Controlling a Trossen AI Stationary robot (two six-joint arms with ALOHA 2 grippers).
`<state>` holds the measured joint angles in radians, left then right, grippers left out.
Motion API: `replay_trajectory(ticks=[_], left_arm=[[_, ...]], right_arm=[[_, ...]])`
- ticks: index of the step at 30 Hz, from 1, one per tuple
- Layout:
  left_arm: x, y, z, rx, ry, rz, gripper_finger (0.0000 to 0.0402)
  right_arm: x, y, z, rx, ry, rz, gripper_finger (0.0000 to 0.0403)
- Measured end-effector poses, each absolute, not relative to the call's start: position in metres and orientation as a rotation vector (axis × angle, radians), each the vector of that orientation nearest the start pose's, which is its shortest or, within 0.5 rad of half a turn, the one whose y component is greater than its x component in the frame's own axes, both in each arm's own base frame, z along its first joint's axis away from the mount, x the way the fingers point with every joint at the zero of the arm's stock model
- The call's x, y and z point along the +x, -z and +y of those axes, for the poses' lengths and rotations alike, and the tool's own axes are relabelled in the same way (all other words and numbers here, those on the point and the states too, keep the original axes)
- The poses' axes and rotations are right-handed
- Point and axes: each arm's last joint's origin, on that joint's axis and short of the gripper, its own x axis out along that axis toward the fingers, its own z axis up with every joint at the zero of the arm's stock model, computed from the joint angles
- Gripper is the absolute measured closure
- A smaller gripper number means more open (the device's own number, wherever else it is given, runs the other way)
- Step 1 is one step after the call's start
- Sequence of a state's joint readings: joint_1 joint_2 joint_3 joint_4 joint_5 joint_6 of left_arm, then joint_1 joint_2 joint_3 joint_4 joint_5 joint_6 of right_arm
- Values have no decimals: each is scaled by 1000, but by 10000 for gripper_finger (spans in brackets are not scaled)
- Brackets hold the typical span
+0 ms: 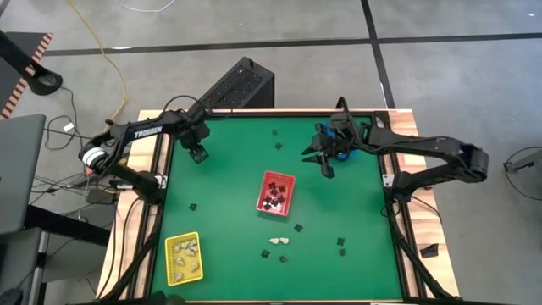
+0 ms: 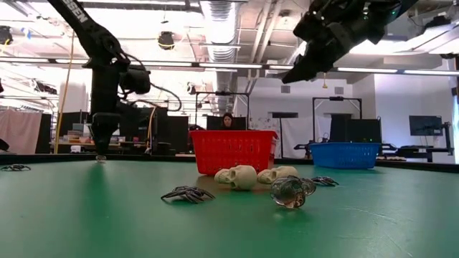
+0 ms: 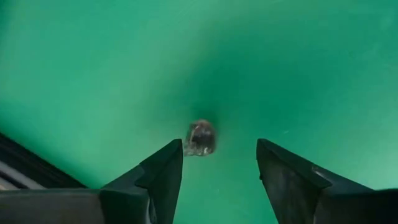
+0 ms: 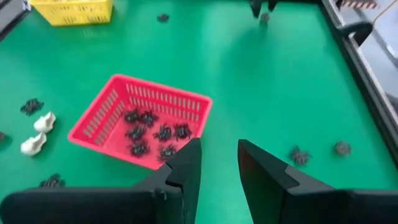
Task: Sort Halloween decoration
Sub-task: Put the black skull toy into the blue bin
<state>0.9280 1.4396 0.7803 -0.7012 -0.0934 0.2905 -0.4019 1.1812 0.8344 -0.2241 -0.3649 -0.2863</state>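
My left gripper [image 1: 198, 157] is open and points down over the far left of the green mat. A small clear-grey lump [image 3: 200, 137] lies on the mat just below it, between the lines of its fingers and untouched. My right gripper [image 1: 323, 163] is open by a narrow gap, empty, and held high [image 2: 294, 72] near the blue tray [image 2: 344, 154]. Black spider shapes [image 4: 155, 134] lie in the red tray [image 1: 276, 192], and cream skulls [image 1: 188, 254] lie in the yellow tray [image 1: 184, 257]. Loose black pieces [image 1: 298, 227] and cream skulls [image 1: 278, 241] rest on the mat.
More loose black pieces lie at the far side [image 1: 277, 140], the left [image 1: 193, 206] and the near right [image 1: 342, 246]. In the low view a clear piece [image 2: 290, 192] and a black spider [image 2: 188, 194] lie in front of the red tray [image 2: 233, 150]. A raised frame [image 1: 398, 212] edges the mat.
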Motion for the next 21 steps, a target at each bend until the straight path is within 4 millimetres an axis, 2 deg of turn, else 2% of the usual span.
replay_trajectory(ticks=[7,21], left_arm=[[130,-156,202,-410,-640,1401,219],[134,-144,207,-437,-611,1410,273]], right_arm=[[236,-267,-89,-61,-42,541,267],[236,-267,-89,-65,-43,536,267]])
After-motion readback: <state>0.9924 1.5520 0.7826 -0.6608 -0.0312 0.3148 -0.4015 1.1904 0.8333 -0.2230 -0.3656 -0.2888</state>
